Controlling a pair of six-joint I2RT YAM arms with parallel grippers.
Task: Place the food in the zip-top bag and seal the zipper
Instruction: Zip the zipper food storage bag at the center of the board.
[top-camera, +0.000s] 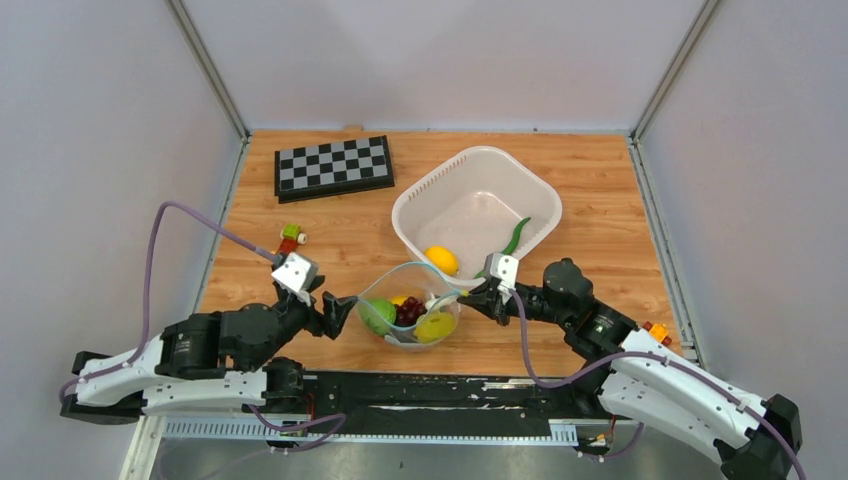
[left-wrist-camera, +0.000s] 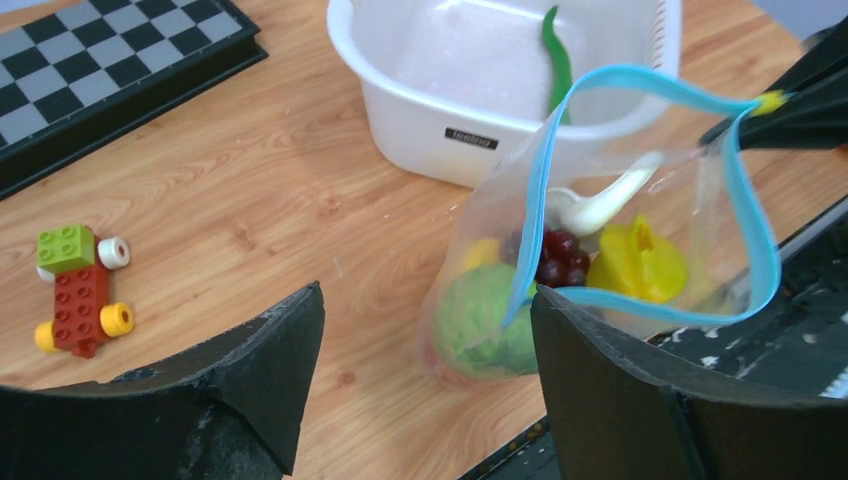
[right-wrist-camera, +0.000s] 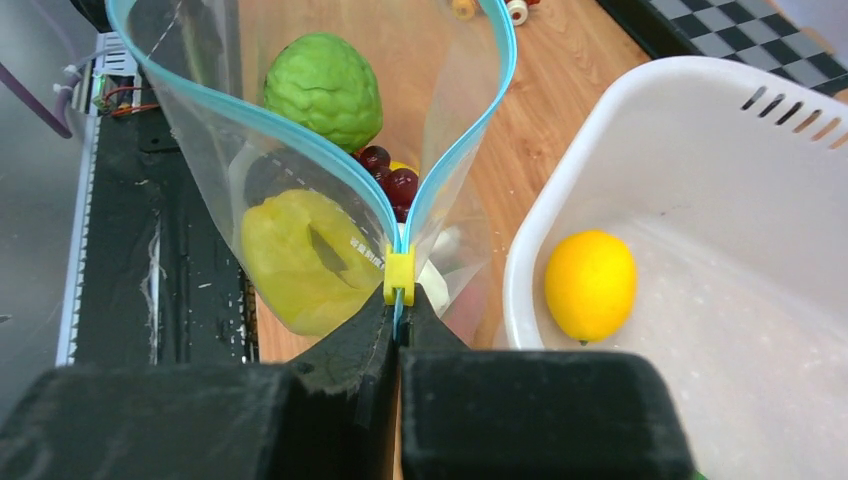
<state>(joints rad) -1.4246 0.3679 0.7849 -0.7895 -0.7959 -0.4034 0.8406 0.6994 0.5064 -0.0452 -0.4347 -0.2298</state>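
The clear zip-top bag (top-camera: 415, 312) stands open on the table with its teal-blue zipper (left-wrist-camera: 640, 75) spread in a loop. Inside are a bumpy green fruit (right-wrist-camera: 325, 85), purple grapes (right-wrist-camera: 390, 182), a yellow fruit (right-wrist-camera: 295, 255) and a whitish piece (left-wrist-camera: 600, 205). My right gripper (right-wrist-camera: 399, 300) is shut on the zipper's end, just below the yellow slider (right-wrist-camera: 399, 275). My left gripper (left-wrist-camera: 428, 300) is open at the bag's other end, and the zipper edge runs down to its right finger (left-wrist-camera: 600, 380). A lemon (top-camera: 441, 260) and a green chili (top-camera: 516, 236) lie in the white basket (top-camera: 475, 170).
The white basket stands just behind the bag, its rim near my right gripper (top-camera: 478, 297). A folded chessboard (top-camera: 334, 167) lies at the back left. Toy blocks (top-camera: 290, 238) sit left of the bag, behind my left gripper (top-camera: 345, 308). The table's black front rail (top-camera: 450, 390) is close below the bag.
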